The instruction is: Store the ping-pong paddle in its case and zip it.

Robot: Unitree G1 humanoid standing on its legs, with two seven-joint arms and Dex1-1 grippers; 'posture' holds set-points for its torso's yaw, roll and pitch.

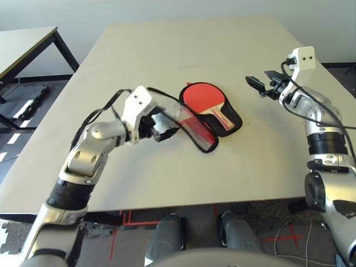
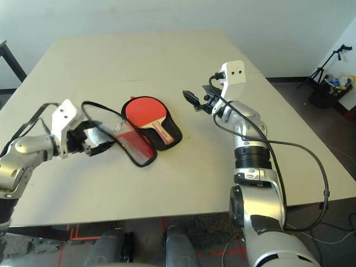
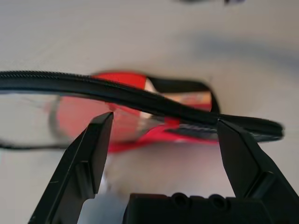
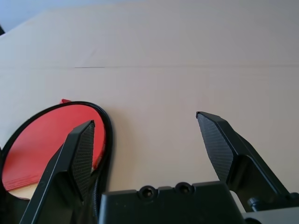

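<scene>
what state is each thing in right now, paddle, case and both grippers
paddle: lying red face up in the open case, handle inside its edging
case: unzipped, its flap folded back toward the left gripper
left gripper: open, at the flap
right gripper: open, empty, above the table

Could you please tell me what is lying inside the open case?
The ping-pong paddle lies in the open case, red face up, its pale handle showing. The paddle's underside and the lining beneath it are covered, so I cannot tell about those.
</scene>
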